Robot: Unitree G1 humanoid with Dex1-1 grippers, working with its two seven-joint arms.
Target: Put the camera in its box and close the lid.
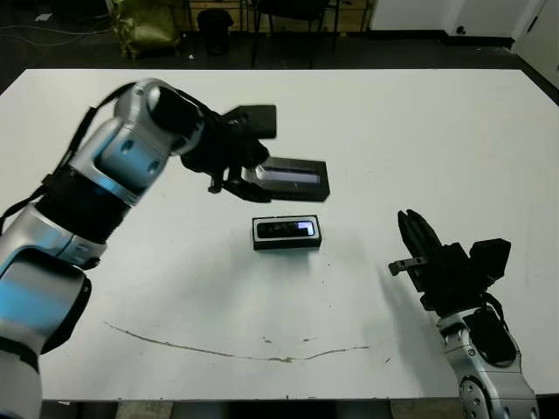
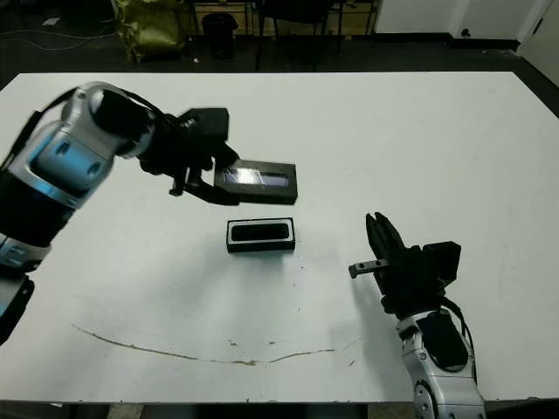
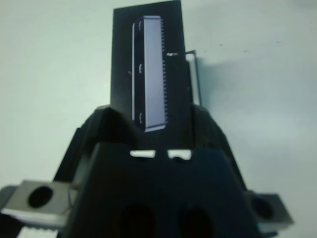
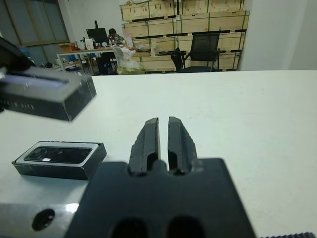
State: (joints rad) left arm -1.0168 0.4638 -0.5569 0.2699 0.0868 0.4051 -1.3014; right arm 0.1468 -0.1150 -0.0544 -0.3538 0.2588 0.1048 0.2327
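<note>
- Nearest to you, the right gripper [image 1: 412, 229] hovers above the table [image 2: 437, 131] with its two fingers pressed together, holding nothing.
- The camera [image 1: 286, 229] already lies inside the box [image 1: 287, 234], at the table's middle.
- Your left gripper [image 1: 234, 181] grips the lid [image 1: 293, 178] by one end and holds it lifted just beyond the box, probably to lower it on.

Head stereo downward; wrists close, forward
</note>
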